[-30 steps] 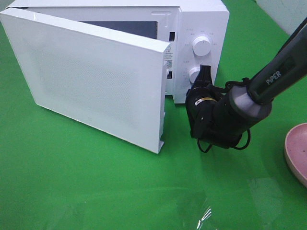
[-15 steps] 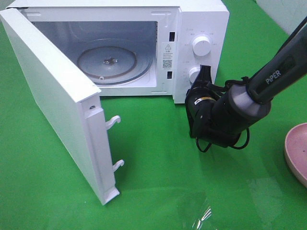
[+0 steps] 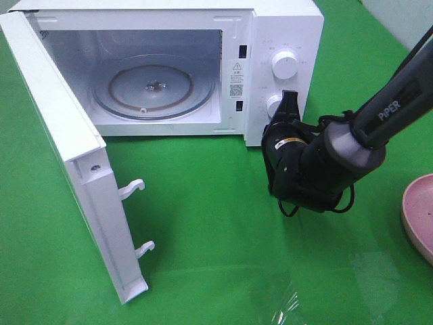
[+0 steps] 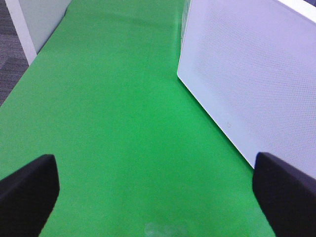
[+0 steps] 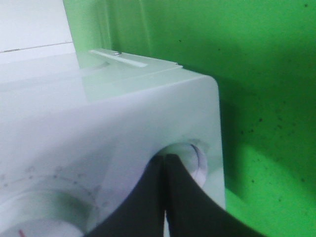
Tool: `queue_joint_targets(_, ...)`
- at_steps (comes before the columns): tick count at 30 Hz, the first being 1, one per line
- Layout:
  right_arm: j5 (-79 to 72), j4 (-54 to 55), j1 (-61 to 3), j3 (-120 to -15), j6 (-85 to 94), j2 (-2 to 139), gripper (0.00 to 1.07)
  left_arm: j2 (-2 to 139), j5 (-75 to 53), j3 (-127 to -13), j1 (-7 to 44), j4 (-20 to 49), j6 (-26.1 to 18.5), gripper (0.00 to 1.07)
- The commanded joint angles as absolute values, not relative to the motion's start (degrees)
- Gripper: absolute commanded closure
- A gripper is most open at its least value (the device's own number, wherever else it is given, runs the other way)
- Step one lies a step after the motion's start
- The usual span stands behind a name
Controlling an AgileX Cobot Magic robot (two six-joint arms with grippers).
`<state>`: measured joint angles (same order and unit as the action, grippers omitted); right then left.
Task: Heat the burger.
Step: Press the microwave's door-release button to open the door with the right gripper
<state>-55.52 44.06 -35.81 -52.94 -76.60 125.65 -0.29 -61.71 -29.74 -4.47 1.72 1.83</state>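
Observation:
The burger is out of view in every frame. The white microwave (image 3: pixel 287 27) stands at the back with its door (image 3: pixel 74 156) swung wide open to the left, showing an empty glass turntable (image 3: pixel 154 88). My right gripper (image 3: pixel 289 96) is shut, its tips against the lower knob (image 3: pixel 273 106) on the control panel. The right wrist view shows the closed fingers (image 5: pixel 148 207) meeting at that knob (image 5: pixel 195 158). My left gripper (image 4: pixel 158 197) is open and empty over the green cloth, beside the door's outer face (image 4: pixel 256 84). It does not show in the exterior view.
A pink round plate (image 3: pixel 423 213) lies at the right edge, with nothing visible on it. An upper knob (image 3: pixel 284 64) sits above the lower one. Two door latch hooks (image 3: pixel 132 188) stick out from the door's edge. Green cloth (image 3: pixel 216 257) covers the table.
The microwave door has swung from partly open across the cavity to wide open on the left, uncovering the turntable. My right gripper has stayed at the lower knob.

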Motion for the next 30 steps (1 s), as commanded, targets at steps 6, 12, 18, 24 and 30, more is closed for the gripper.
queue_joint_targets(6,-59.9,42.1,-37.2,-48.0,-74.7,119.9,1.07,-1.1,-61.1,-29.6,-4.6,2.1,1.9,0.08)
queue_joint_targets(12,-55.0,41.9,-37.2,-43.3,-70.9,114.9,1.07,-1.1,-61.1,-29.6,-4.6,2.1,1.9,0.08)
queue_joint_targets(18,-49.4,42.2,-37.2,-41.0,-63.1,110.6,1.07,-1.1,-61.1,-29.6,-4.6,2.1,1.9,0.08)
queue_joint_targets(24,-40.8,42.2,-36.8,-40.4,-50.1,105.5,1.06,-1.1,-61.1,-29.6,-4.6,2.1,1.9,0.08)
queue_joint_targets(30,-30.2,42.1,-36.0,-40.4,-32.4,101.0,1.06,-1.1,-61.1,-29.6,-4.6,2.1,1.9,0.08)
